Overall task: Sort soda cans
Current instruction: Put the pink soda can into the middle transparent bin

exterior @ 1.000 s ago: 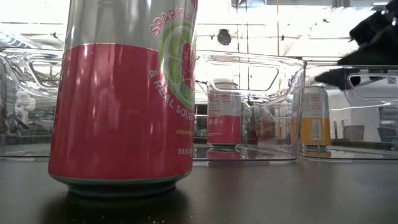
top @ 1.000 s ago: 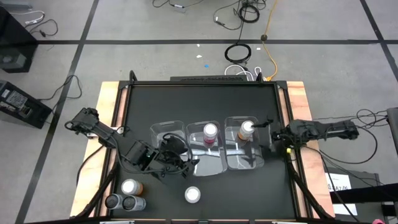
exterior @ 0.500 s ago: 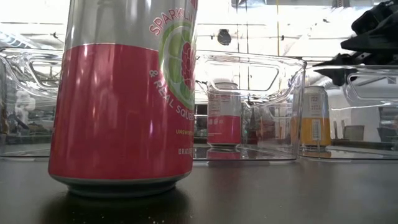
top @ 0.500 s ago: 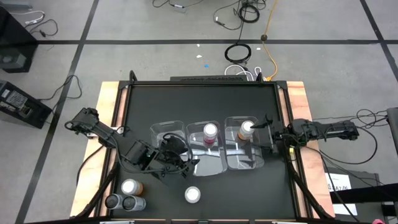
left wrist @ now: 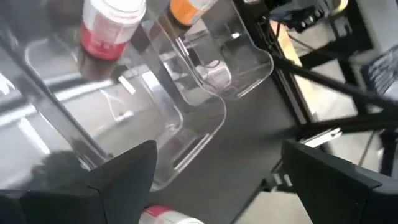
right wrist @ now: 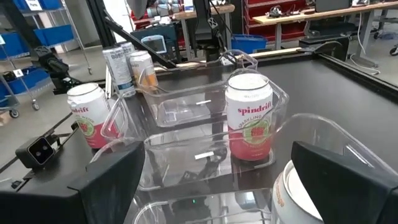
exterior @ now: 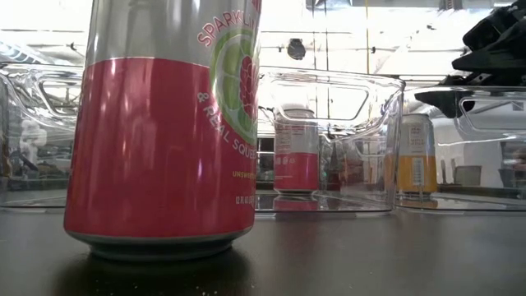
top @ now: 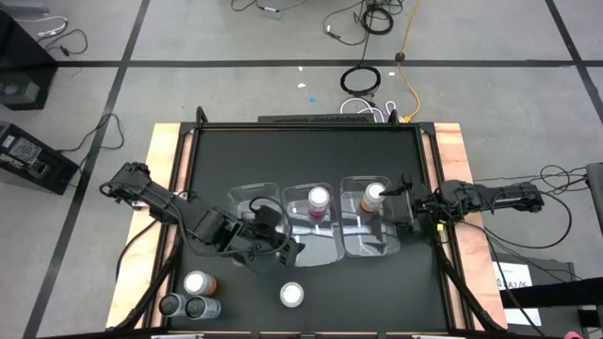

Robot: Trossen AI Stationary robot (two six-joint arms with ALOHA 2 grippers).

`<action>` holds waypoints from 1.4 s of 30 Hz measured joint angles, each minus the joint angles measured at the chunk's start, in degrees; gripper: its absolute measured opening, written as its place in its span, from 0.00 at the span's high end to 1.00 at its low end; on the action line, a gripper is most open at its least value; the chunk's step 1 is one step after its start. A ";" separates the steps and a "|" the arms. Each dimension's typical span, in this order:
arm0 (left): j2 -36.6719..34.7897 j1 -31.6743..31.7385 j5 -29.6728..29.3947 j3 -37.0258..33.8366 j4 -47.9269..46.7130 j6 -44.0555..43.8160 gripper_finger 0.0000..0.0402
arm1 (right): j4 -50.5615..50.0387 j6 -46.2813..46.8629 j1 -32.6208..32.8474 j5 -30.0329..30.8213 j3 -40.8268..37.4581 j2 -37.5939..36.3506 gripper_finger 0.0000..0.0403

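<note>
Three clear bins stand side by side mid-table. The middle bin (top: pixel 314 226) holds a red-pink can (top: pixel 318 199), the right bin (top: pixel 369 235) an orange can (top: pixel 374 195), and the left bin (top: pixel 247 200) holds no can. A second red-pink can (top: pixel 291 295) stands loose near the front edge. An orange can (top: pixel 197 282) and two silver cans (top: pixel 186 307) stand at the front left. My left gripper (top: pixel 281 247) is open and empty above the table, between the bins and the loose red-pink can. My right gripper (top: pixel 407 202) is open and empty at the right bin's right side.
The bin walls (right wrist: pixel 186 102) rise about as high as the cans. The wooden table border (top: pixel 462 169) lies under the right arm. Bare black tabletop (top: pixel 377 292) lies at the front right and behind the bins.
My left gripper has shifted a little toward the table's far and right edges, closer to the bins. My right gripper has edged a little toward the right bin. No can has moved.
</note>
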 joint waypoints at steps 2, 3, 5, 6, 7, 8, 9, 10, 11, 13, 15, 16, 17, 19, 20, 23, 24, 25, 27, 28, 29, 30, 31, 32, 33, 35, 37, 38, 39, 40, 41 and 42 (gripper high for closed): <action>0.00 -0.40 0.00 0.00 0.20 -2.11 0.12 | -0.68 0.00 0.00 -0.02 0.00 0.00 0.01; 0.00 -0.72 0.00 0.00 0.18 -3.68 0.12 | -1.05 0.03 0.01 -0.04 0.00 0.00 0.01; 0.00 -1.64 0.06 0.10 0.05 -6.93 0.12 | -1.30 0.22 0.02 -0.86 0.00 0.00 0.01; 0.00 -2.24 0.08 0.45 -0.37 -8.26 0.12 | -1.29 0.20 0.02 -1.59 0.00 0.00 0.01; 0.00 -2.76 0.09 0.83 -0.32 -9.47 0.12 | -1.31 0.16 0.02 -2.36 0.02 0.00 0.01; 0.09 -3.26 0.06 1.31 -0.20 -10.67 0.12 | -1.34 0.15 0.02 -3.09 0.02 0.00 0.01; 0.49 -3.63 0.02 1.90 -0.16 -11.71 0.12 | -1.46 0.13 0.02 -3.64 0.02 0.00 0.01; 0.97 -3.99 0.03 2.50 -0.12 -12.65 0.12 | -1.47 0.11 0.02 -4.28 0.02 0.00 0.01; 1.58 -4.42 0.05 3.05 -0.23 -13.56 0.12 | -1.50 0.07 0.02 -4.58 0.02 0.00 0.01; 3.42 -4.96 0.74 4.74 -0.55 -15.22 0.12 | -1.47 0.04 0.02 -4.66 0.03 0.00 0.01; 5.85 -5.29 3.22 7.38 -1.24 -16.77 0.12 | -1.49 0.04 0.02 -4.82 0.04 0.00 0.01; 7.21 -5.40 4.86 8.91 -2.70 -17.69 0.12 | -1.49 0.00 0.02 -5.37 0.04 0.00 0.01; 8.82 -5.57 6.47 10.61 -4.31 -18.50 0.12 | -1.48 0.00 0.02 -5.90 0.04 0.00 0.01; 12.15 -5.78 9.88 14.35 -7.94 -20.42 0.12 | -1.49 -0.02 0.02 -6.31 0.04 0.02 0.01; 13.70 -5.99 11.29 16.32 -10.55 -21.52 0.12 | -1.47 -0.03 0.02 -6.63 0.06 0.06 0.01; 17.48 -6.56 13.41 22.34 -17.31 -25.08 0.12 | -1.50 -0.22 0.02 -7.46 0.07 0.09 0.01; 18.43 -6.85 13.77 24.25 -19.35 -26.37 0.12 | -1.49 -0.22 0.02 -7.48 0.07 0.10 0.01; 19.35 -7.22 13.82 25.95 -21.10 -27.83 0.12 | -1.51 -0.22 0.02 -7.48 0.07 0.11 0.01; 21.33 -7.97 13.86 29.20 -22.68 -30.57 0.12 | -1.49 -0.24 0.02 -7.48 0.07 0.11 0.01; 22.40 -8.40 13.87 30.78 -22.83 -31.73 0.12 | -1.49 -0.24 0.02 -7.48 0.07 0.11 0.01; 23.49 -8.82 13.90 32.30 -22.87 -32.68 0.12 | -1.51 -0.28 0.02 -7.48 0.07 0.11 0.01; 24.71 -9.18 13.97 33.60 -22.88 -33.51 0.12 | -1.50 -0.38 0.02 -7.48 0.07 0.11 0.01; 25.96 -9.42 14.65 34.79 -23.02 -34.13 0.12 | -1.50 -0.47 0.02 -7.48 0.07 0.11 0.01; 27.14 -9.55 15.95 35.91 -23.65 -34.78 0.12 | -1.49 -0.54 0.02 -7.48 0.07 0.11 0.01; 28.31 -9.74 17.33 36.70 -24.87 -35.14 0.12 | -1.51 -0.75 0.02 -7.48 0.07 0.11 0.01; 29.91 -9.87 20.03 37.32 -27.89 -36.62 0.12 | -1.49 -1.07 0.02 -7.46 0.07 0.11 0.01; 30.77 -9.87 21.45 37.45 -29.34 -37.82 0.12 | -1.60 -0.88 0.02 -7.48 0.08 0.13 0.01; 30.96 -9.87 21.66 37.51 -29.59 -37.93 0.12 | -1.99 -0.60 0.02 -7.48 0.22 0.13 0.01; 31.03 -9.81 21.67 37.56 -29.55 -37.95 0.12 | -2.77 -0.25 0.02 -7.47 0.44 0.13 0.01; 31.09 -9.70 21.68 37.59 -29.46 -37.98 0.12 | -3.73 0.03 0.02 -7.46 0.63 0.13 0.01; 31.10 -9.53 21.69 37.60 -29.39 -37.94 0.12 | -4.40 0.32 0.02 -7.48 0.70 0.13 0.01; 31.13 -9.32 21.70 37.59 -29.39 -37.81 0.12 | -4.97 0.50 0.02 -7.48 0.74 0.13 0.01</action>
